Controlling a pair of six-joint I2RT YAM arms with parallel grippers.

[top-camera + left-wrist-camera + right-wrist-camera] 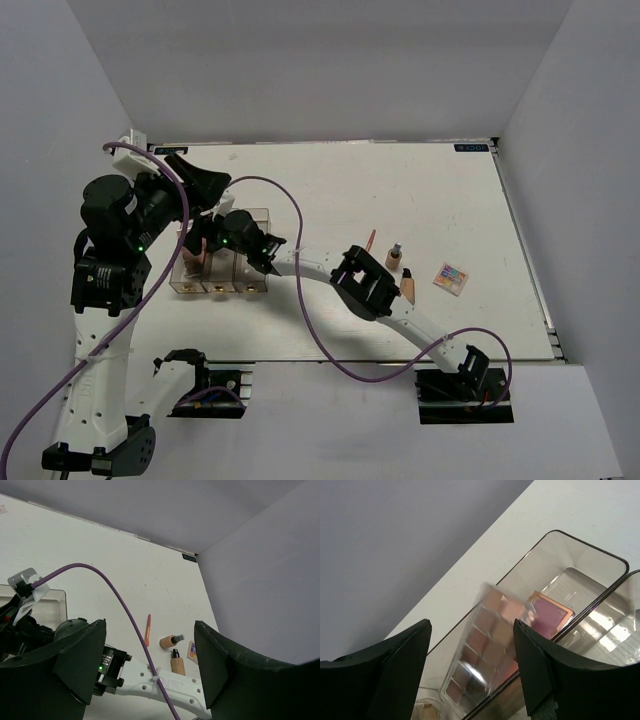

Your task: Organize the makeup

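My right gripper [262,250] hangs open over the clear acrylic box [220,288]. Below its spread fingers [540,675], a brown eyeshadow palette [487,645] leans in a compartment of the box [580,555], blurred and free of both pads. A pink compact [547,617] lies behind it in the same compartment. My left gripper [205,190] hovers open and empty above the box's far left. On the table to the right lie a coral stick [371,240], two beige dark-capped bottles [394,256] [408,285] and a pastel compact [451,277].
The right arm [165,687] stretches across the table from the near right to the box, its purple cable [300,300] looping over it. Grey walls enclose the white table [400,190] on three sides.
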